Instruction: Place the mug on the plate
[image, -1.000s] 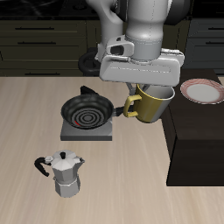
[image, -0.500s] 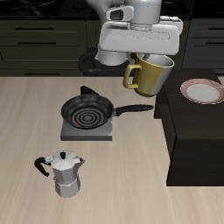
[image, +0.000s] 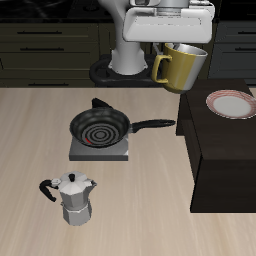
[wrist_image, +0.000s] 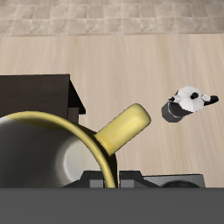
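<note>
Mug in transit, held high, not yet over the plate.

Exterior view: gripper (image: 183, 40) pinches the mug (image: 182, 66) by its rim, lifted well above the table, handle toward the frying pan (image: 101, 128). The plate (image: 232, 104) sits on the dark raised block, nearer the front and off to the side. Carry sideways until the mug is centred over the plate, then lower slowly and level.
Wrist view: mug (wrist_image: 61, 157) fills the lower left of the frame, handle (wrist_image: 123, 127) pointing at the moka pot (wrist_image: 189, 103); plate not visible.
</note>
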